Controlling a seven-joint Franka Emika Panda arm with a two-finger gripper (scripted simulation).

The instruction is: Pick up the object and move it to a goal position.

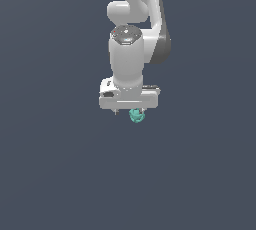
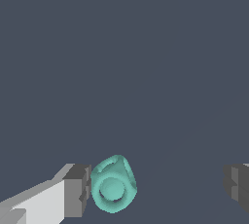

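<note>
Both pictures are flat simulator renders, evenly and rather dimly lit against a uniform dark slate-blue ground. No cast shadows fall anywhere. In the exterior view, soft highlights sit on the upper curves of the white arm [image 1: 129,49], its far side shading to grey. Edges look slightly soft and pixelated. The wrist view shows no glare and no edge distortion.

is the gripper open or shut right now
Open. In the wrist view the gripper has one finger beside the teal object and the other far off, a wide gap between.
</note>
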